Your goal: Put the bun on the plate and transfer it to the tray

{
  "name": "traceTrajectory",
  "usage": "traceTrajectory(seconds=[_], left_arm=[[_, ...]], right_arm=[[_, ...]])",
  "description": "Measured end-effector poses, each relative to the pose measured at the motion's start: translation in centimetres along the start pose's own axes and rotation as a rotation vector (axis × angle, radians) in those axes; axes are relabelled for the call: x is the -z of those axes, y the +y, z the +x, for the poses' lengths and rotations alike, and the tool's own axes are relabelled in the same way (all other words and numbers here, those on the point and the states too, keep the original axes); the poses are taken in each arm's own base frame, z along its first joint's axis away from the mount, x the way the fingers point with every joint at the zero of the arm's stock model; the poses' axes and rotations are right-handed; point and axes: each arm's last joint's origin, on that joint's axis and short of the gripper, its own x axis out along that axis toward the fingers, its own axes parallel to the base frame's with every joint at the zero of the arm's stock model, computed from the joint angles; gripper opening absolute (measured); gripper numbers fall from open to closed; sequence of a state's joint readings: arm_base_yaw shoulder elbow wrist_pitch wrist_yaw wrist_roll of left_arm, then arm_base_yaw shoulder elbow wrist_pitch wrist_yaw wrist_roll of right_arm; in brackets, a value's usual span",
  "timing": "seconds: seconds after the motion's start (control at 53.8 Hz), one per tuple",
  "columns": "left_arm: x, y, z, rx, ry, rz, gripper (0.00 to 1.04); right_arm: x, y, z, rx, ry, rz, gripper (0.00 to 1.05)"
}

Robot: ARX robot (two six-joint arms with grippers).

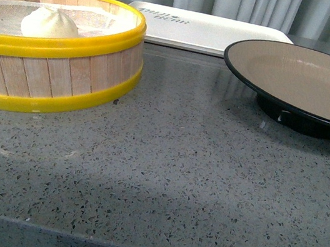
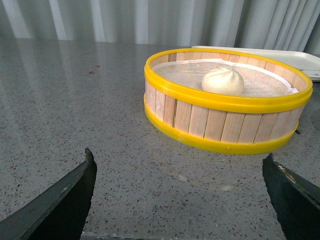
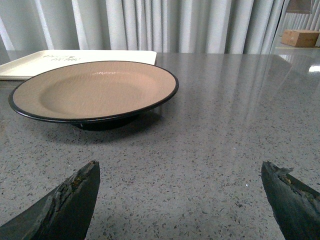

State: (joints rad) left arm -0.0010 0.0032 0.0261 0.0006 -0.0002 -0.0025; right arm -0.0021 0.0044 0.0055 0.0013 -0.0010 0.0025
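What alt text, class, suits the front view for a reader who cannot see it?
A white bun sits in a yellow-rimmed wooden steamer basket at left on a grey counter; an empty brown plate stands right, a cream tray behind.

The bun (image 2: 223, 81) lies in the basket (image 2: 220, 125); the tray (image 2: 300, 59) lies beyond; the left gripper (image 2: 178, 162) gapes wide, empty.

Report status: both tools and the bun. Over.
Left tool open, empty. Right tool open, empty. Bun in steamer basket; plate bare, tray beyond. Nothing in the way.
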Motion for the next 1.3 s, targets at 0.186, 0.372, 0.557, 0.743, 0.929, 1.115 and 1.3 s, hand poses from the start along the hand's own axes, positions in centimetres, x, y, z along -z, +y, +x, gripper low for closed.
traceTrajectory(seconds=[0.186, 0.372, 0.557, 0.743, 0.929, 1.115, 1.3], left_arm=[[0.0, 0.0, 0.0, 0.0, 0.0, 0.0, 0.98], [0.0, 0.0, 0.0, 0.0, 0.0, 0.0, 0.98], [0.2, 0.0, 0.1, 0.019, 0.051, 0.005, 0.98], [-0.5, 0.0, 0.7, 0.118, 0.533, -0.049, 0.98], [-5.7, -0.3, 2.9, 0.127, 0.39, -0.061, 0.98], [-11.3, -3.1, 8.9, 0.196, 0.278, -0.033, 0.98], [-14.3, -8.2, 18.7, 0.227, 0.327, 0.059, 0.98]], right_arm=[[0.0, 0.0, 0.0, 0.0, 0.0, 0.0, 0.96], [0.0, 0.0, 0.0, 0.0, 0.0, 0.0, 0.96], [0.0, 0.0, 0.0, 0.0, 0.0, 0.0, 0.96], [0.0, 0.0, 0.0, -0.002, -0.001, 0.0, 0.96], [0.0, 0.0, 0.0, -0.001, -0.001, 0.0, 0.96], [0.0, 0.0, 0.0, -0.001, -0.001, 0.0, 0.96], [0.0, 0.0, 0.0, -0.001, -0.001, 0.0, 0.96]])
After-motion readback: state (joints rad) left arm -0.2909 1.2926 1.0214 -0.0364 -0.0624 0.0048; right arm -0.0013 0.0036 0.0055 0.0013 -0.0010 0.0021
